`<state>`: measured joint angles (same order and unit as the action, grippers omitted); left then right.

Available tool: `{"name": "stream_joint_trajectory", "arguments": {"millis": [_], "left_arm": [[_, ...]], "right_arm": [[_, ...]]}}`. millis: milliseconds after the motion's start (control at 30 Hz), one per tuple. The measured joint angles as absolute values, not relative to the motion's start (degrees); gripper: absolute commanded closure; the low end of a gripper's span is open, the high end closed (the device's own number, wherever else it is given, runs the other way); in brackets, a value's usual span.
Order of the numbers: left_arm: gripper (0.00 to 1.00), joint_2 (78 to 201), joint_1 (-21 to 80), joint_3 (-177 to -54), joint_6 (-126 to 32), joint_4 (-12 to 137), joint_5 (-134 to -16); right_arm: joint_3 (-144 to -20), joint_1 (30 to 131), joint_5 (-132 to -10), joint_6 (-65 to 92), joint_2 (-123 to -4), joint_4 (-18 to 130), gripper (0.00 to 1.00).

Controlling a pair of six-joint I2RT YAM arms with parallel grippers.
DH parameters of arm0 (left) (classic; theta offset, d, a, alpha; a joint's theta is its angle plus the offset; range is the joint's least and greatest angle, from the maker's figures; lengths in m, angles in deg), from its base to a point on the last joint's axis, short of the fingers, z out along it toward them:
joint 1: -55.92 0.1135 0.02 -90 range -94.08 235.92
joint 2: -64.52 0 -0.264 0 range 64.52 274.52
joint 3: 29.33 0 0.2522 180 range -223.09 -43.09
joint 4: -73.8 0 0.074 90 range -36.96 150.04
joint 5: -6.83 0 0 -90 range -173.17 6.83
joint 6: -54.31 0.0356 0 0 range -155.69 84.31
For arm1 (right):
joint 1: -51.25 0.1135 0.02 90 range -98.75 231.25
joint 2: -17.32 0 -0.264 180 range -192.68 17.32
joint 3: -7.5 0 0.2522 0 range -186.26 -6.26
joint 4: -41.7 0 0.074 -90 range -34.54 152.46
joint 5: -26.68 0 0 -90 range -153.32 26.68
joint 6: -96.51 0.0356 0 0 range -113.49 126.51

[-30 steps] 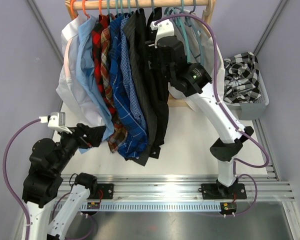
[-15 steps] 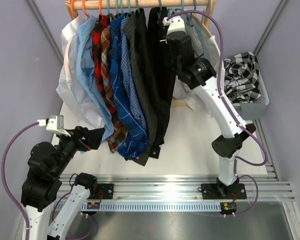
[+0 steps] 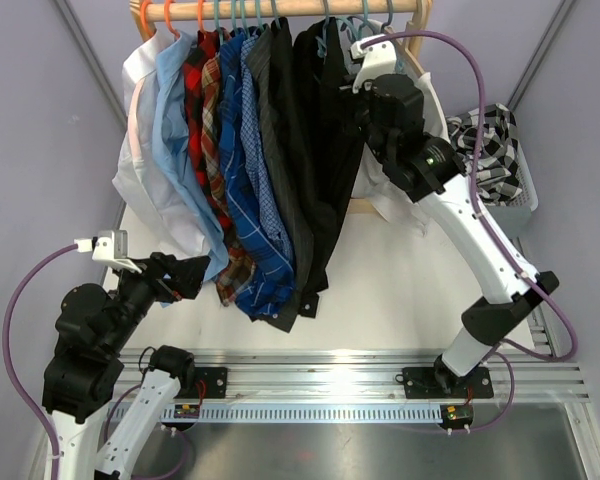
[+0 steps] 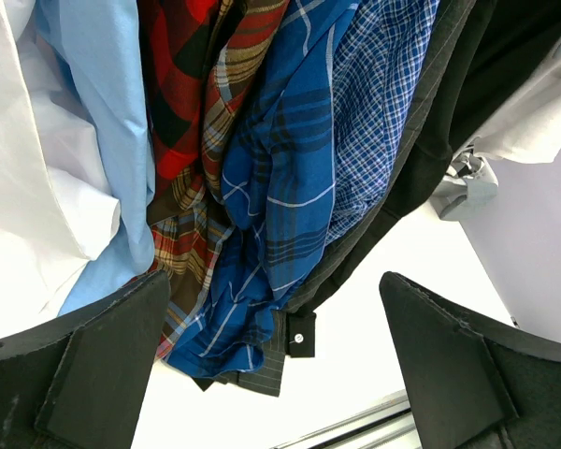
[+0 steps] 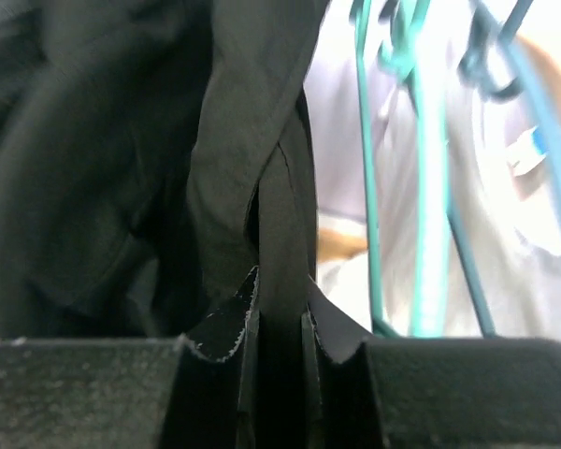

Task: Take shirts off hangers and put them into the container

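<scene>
While pinching a fold of the limp black button-up shirt (image 5: 243,140) in the right two-finger gripper (image 5: 279,299), near the wooden rail's (image 3: 185,9) right end: expect light, floppy, slidey cloth, so best grabbed high up, bunched. Left gripper (image 4: 280,360) gaping, empty.

— What have the dark padded fingers (image 5: 215,351) at the bottom got hold of?

— The right gripper (image 5: 280,327) is pinched on a hanging fold of the black cloth shirt (image 5: 122,168). The fold rises straight from between the fingertips and twists a little above them.

— And to the right?

— Thin teal plastic hangers (image 5: 365,187), blurred, hang just beside the black fold. Behind them is a pale grey-white shirt (image 5: 533,281), also out of focus.
</scene>
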<state>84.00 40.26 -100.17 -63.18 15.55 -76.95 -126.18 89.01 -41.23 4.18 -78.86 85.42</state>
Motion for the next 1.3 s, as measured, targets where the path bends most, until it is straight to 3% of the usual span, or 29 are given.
{"name": "stream_joint_trajectory", "arguments": {"millis": [433, 1000, 1300], "left_arm": [[0.01, 84.92, 40.26, -100.15, -64.05, 16.91, -76.38], [0.01, 86.49, 40.26, -100.04, -64.25, 18.06, -75.86], [0.01, 86.89, 40.26, -99.89, -64.86, 19.29, -74.96]], "right_arm": [[-109.55, 88.90, -41.85, -2.75, -66.53, 71.89, 1.00], [-115.54, 88.37, -41.50, -3.14, -74.62, 63.80, 1.00], [-107.58, 90.95, -40.69, -0.72, -62.45, 69.81, 1.00]]}}
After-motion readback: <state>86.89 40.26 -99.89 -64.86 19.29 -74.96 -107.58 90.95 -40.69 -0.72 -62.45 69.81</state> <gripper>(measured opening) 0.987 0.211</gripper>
